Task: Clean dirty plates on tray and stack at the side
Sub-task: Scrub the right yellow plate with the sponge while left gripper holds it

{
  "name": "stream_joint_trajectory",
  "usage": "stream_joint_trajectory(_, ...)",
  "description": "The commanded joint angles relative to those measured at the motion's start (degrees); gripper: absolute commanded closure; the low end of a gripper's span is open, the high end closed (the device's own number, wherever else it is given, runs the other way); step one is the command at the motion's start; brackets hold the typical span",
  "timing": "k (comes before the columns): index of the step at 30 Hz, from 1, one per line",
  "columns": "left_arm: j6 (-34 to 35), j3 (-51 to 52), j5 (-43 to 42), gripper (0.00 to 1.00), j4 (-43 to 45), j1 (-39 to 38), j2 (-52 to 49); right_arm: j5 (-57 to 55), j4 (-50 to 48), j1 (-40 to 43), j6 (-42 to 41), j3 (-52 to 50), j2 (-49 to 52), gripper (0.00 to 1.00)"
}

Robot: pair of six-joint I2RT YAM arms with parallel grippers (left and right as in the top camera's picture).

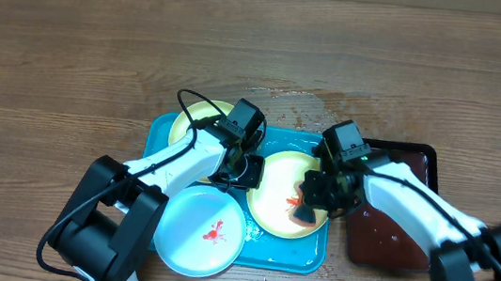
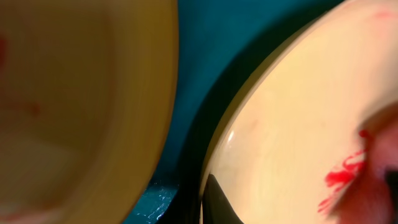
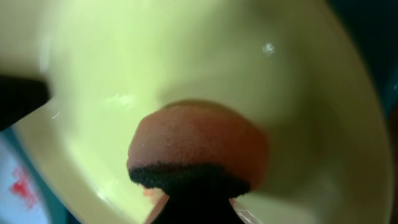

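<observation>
Three plates lie on the turquoise tray (image 1: pixel 159 133). A pale yellow-green plate (image 1: pixel 189 119) is at the back left. A second one (image 1: pixel 271 209) sits in the middle with a red sauce smear (image 1: pixel 293 202). The white plate (image 1: pixel 202 234), also smeared red, overhangs the tray's front left. My left gripper (image 1: pixel 242 170) is shut on the middle plate's left rim; its dark finger (image 2: pixel 217 205) lies on that rim (image 2: pixel 280 124). My right gripper (image 1: pixel 315 200) is shut on a reddish sponge (image 3: pixel 199 146) that presses into the middle plate (image 3: pixel 186 62).
A smaller black tray (image 1: pixel 423 160) with a reddish-brown bottom stands just right of the turquoise tray, under my right arm. Wet spots mark the wooden table (image 1: pixel 312 98) behind the trays. In the right wrist view the left finger (image 3: pixel 18 99) shows at the left edge.
</observation>
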State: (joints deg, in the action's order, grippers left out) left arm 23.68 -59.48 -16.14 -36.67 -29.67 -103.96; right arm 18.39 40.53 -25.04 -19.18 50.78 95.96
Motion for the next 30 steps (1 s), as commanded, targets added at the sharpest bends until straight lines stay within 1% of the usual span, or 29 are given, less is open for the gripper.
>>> stream_joint_trajectory(1,0.76,0.31,-0.94,0.96,-0.37,-0.33,-1.33,-9.25,-2.78,-0.02,-5.29,-0.2,5.81,0.96)
stream_joint_trajectory(5,0.76,0.31,-2.01,0.96,-0.55,-0.33,-1.33,-9.31,-7.41,-0.02,-5.51,-0.2,11.08,0.96)
stream_joint_trajectory(7,0.74,0.31,-1.95,0.96,-0.39,-0.35,-1.33,-8.31,-8.55,-0.13,-2.99,-0.2,11.65,0.96)
stream_joint_trajectory(10,0.68,0.31,-2.21,0.96,-0.26,-0.35,-1.33,-0.2,-9.38,-0.15,5.97,0.15,11.65,0.96)
stream_joint_trajectory(12,0.5,0.31,-2.62,0.96,-0.31,-0.35,-1.33,5.68,-9.18,-0.15,9.73,0.31,11.65,0.96)
stream_joint_trajectory(15,0.52,0.31,-2.99,0.96,-0.17,-0.35,-1.33,12.15,-8.7,-0.15,10.73,0.28,11.65,0.96)
stream_joint_trajectory(18,0.57,0.31,-2.99,0.96,-0.09,-0.35,-1.33,19.93,-7.89,-0.15,14.82,0.28,11.65,0.96)
stream_joint_trajectory(19,0.57,0.31,-2.99,0.96,-0.11,-0.35,-1.33,21.0,-7.48,-0.33,14.95,0.28,11.65,0.96)
stream_joint_trajectory(23,0.59,0.31,-2.99,0.96,-0.11,-0.35,-1.33,18.53,-4.68,-2.49,14.58,0.28,11.65,0.96)
stream_joint_trajectory(25,0.61,0.31,-2.99,0.96,-0.11,-0.35,-1.33,13.81,-4.09,-3.87,11.21,0.28,11.65,0.96)
stream_joint_trajectory(26,0.61,0.31,-2.99,0.96,-0.11,-0.35,-1.33,9.75,-4.07,-4.33,8.81,0.28,11.65,0.96)
stream_joint_trajectory(30,0.61,0.31,-2.97,0.96,-0.13,-0.35,-1.33,-1.55,-5.9,-4.22,1.27,0.42,11.65,0.96)
